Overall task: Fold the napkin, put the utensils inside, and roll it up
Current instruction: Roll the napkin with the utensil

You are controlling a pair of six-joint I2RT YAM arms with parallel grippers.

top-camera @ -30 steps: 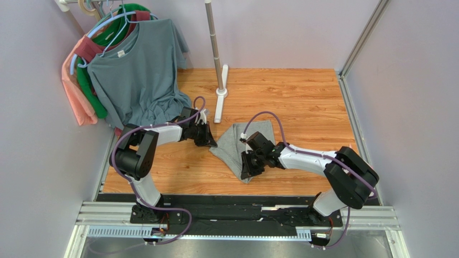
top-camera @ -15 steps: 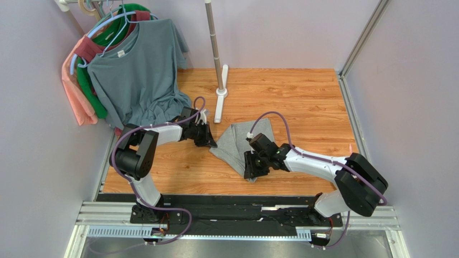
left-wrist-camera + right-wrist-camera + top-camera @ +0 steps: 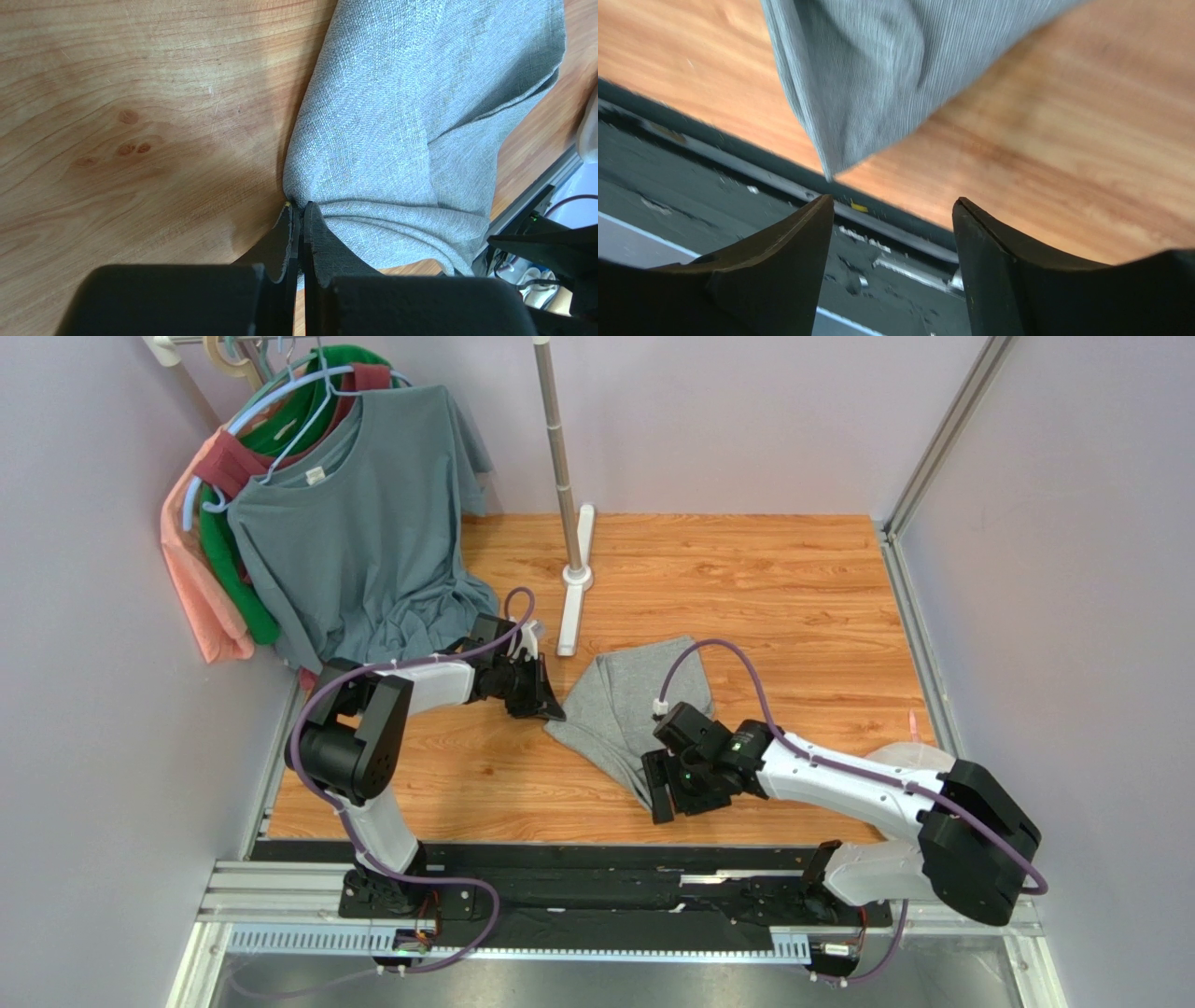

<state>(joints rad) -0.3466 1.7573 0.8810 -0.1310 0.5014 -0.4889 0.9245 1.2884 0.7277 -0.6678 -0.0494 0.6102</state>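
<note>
Pulled back toward the near edge, the right gripper (image 3: 662, 801) now sits just off the near corner of the crumpled napkin (image 3: 617, 707) on the wooden table (image 3: 786, 588) seen from above; left wrist view: left gripper (image 3: 298, 213) pinched tight on the napkin's edge; right wrist view: fingers (image 3: 773, 280) spread wide, empty.
</note>
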